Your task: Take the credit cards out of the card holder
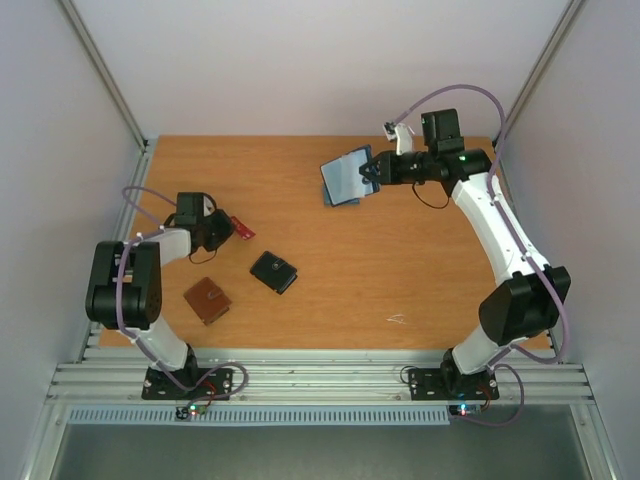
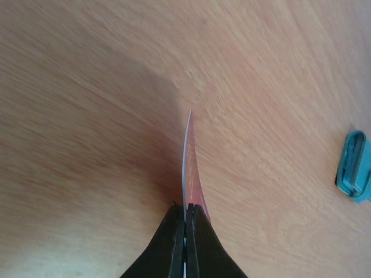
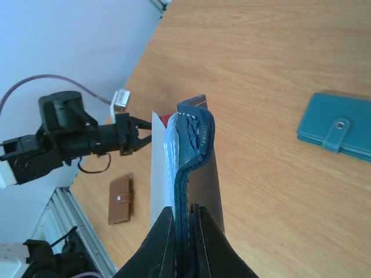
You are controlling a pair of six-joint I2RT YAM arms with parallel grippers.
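- Left gripper (image 2: 186, 215): jaws pinched tight on the red card (image 2: 191, 174), which is held edge-up over the table (image 2: 87, 116), on its left side.
- Right gripper (image 3: 186, 219): clamped on the lower edge of the navy card holder (image 3: 194, 139), which is raised just right of the table's middle.
- Judgement: this card is out and now needs setting down.
- Tilt it flat, lower it to bare wood clear of the black wallet (image 1: 273, 270), then release.
- Keep the holder steady.
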